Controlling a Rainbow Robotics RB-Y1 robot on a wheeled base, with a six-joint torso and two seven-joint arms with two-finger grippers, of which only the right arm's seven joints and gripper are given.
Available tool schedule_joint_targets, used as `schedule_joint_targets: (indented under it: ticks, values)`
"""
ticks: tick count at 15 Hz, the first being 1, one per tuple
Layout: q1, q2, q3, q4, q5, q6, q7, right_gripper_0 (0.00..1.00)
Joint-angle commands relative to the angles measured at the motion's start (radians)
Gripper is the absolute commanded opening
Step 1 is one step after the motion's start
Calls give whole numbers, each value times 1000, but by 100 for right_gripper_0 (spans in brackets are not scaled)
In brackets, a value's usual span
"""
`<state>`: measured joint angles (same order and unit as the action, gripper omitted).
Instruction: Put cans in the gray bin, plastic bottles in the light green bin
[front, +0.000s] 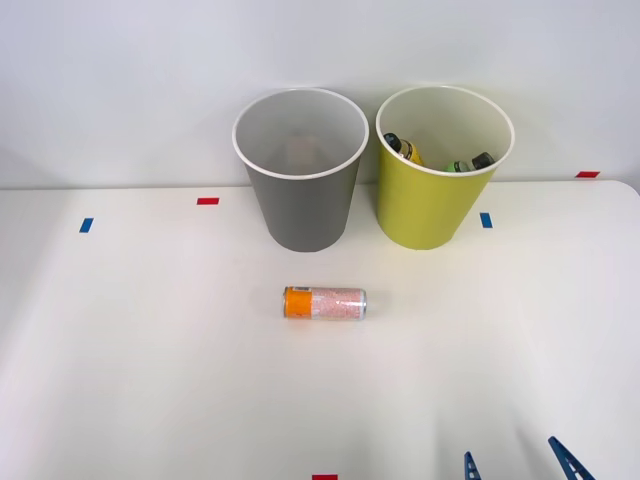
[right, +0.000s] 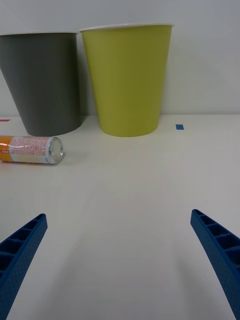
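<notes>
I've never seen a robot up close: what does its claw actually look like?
The right claw has two bright blue fingers. Each is a flat wedge that tapers to a tip, with ribs along the outer side and a finely dotted texture on the face. In the front view their pointed blue tips show above the table's near edge.

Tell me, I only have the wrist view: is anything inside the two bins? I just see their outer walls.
Observer: Front view shows bottles with dark caps in the green bin.
Operator: And the gray one?
Observer: The gray bin has a pale inside; I can't make out anything lying in it.
Operator: Where does the can lie relative to the bins?
Observer: The can lies on its side in front of the gray bin, apart from it, orange end toward the robot's left. Your right hand is open, nearer the table's front edge.
</notes>
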<state>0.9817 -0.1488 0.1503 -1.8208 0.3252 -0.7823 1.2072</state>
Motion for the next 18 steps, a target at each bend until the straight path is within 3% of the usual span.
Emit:
schedule_joint_targets:
  ticks: [1,14,18]
  values:
    - [0,0,0,0,0,0,0,100]
    - [-3,11,2,31,-3,8,3,100]
    - [8,-11,6,-25,-2,-11,20,100]
